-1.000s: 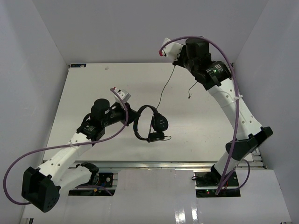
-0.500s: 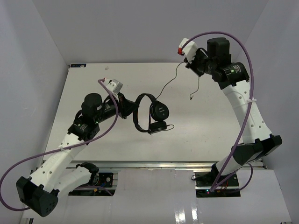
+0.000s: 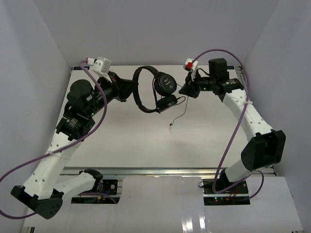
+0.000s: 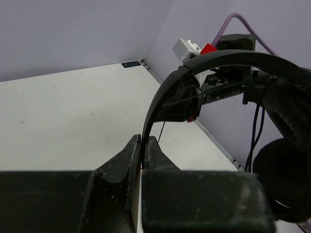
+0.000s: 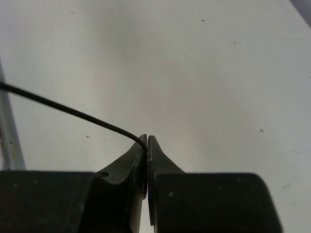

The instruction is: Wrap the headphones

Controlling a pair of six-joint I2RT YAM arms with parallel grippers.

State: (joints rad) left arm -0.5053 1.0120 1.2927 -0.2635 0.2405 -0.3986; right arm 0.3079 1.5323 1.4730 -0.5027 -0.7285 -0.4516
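Top view: holding headphones (image 3: 164, 84) up above far side of table (image 3: 121, 141) with left gripper (image 3: 127, 87), jaws clamped on headband. Pinching cord (image 3: 181, 115) with right gripper (image 3: 184, 91) above table's far right; loose end hanging toward table's middle.

Left wrist: left gripper (image 4: 144, 145) nipped tight on headband, earcups off to the right, table (image 4: 73, 111) below.

Right wrist: right gripper (image 5: 146, 145) closed on thin cord (image 5: 73, 115), above table (image 5: 218, 73).

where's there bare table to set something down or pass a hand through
Crowded: the far strip, where the left gripper holds the headphones by the headband and the right gripper pinches the cord. Bare: the table from the cord's dangling tail to the near edge.
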